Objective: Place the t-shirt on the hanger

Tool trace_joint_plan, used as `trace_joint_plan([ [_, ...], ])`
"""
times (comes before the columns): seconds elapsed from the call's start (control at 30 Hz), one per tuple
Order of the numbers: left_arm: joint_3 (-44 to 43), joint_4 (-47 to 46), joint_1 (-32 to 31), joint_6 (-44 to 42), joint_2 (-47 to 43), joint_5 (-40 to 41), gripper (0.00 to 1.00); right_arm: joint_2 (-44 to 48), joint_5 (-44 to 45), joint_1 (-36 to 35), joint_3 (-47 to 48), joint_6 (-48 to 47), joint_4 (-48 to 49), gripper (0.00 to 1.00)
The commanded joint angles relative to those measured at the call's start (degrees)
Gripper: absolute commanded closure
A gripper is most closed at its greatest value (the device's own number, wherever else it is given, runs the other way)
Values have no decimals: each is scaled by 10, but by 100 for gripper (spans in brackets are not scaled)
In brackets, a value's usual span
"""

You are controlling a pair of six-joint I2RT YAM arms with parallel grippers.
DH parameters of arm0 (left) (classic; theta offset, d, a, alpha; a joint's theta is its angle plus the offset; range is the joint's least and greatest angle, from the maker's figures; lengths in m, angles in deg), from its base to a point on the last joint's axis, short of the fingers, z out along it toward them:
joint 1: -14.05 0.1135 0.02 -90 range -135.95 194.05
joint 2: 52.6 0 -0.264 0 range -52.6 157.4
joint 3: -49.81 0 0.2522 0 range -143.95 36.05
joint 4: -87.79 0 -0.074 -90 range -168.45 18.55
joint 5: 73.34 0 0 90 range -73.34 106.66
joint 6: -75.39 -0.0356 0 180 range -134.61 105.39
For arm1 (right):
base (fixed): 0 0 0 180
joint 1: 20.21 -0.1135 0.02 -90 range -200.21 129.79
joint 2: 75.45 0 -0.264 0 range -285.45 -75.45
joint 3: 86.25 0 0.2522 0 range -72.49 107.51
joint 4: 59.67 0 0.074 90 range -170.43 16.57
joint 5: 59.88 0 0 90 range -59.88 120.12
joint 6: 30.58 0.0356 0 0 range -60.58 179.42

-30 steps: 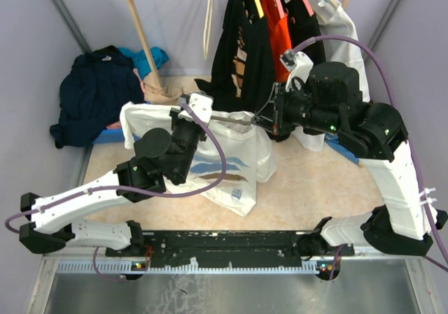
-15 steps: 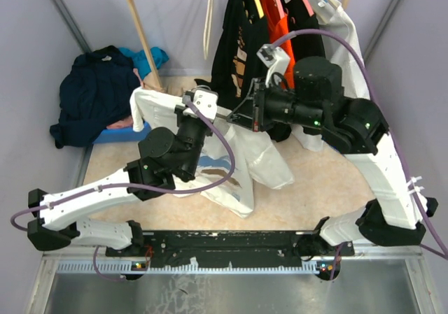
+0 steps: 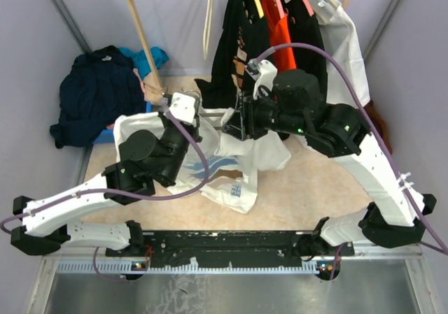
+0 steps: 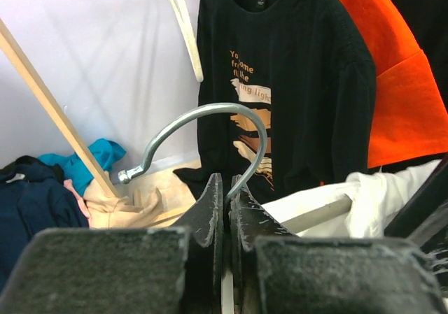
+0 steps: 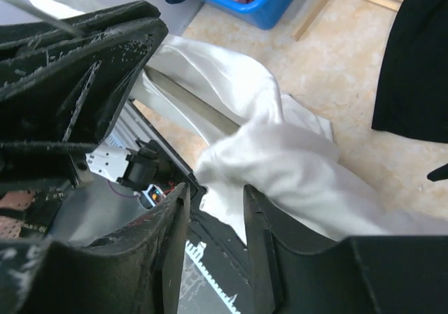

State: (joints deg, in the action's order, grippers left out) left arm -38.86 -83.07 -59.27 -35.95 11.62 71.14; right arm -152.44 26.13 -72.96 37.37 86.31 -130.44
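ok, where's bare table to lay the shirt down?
Best patch: bare table between the t-shirt and the right arm. Narrow strip also between its hem and the front rail. Crowded: hanging garments at the back, navy pile back-left.

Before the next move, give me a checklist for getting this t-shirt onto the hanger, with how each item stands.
1. Left gripper clamped on the hook of the hanger: ok, fingers shut on the wire.
2. Hook free of cloth: ok, bare.
3. One hanger arm inside the t-shirt: ok, it runs under the cloth.
4. Right gripper holding the t-shirt: not ok, jaws apart, cloth beyond the tips.
5. T-shirt off the table: not ok, its lower part lies there.
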Motion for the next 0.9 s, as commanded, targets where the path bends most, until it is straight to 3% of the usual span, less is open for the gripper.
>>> trace_joint_plan([
  [0.0,-3,38,-3,55,-28,-18,100,39,-22,-3,22,-38,15,60],
  [0.2,-18,115,-3,91,-35,-53,100,43,-62,-3,68,-76,-9,53],
  [0.37,-27,180,-3,132,-46,-108,100,75,-36,-3,65,-115,-14,49],
  [0.53,-44,226,-2,157,-54,-162,100,109,-7,-3,13,-153,-30,49],
  [0.87,-79,290,-2,183,-39,-227,100,195,-76,-3,-142,-175,19,47],
])
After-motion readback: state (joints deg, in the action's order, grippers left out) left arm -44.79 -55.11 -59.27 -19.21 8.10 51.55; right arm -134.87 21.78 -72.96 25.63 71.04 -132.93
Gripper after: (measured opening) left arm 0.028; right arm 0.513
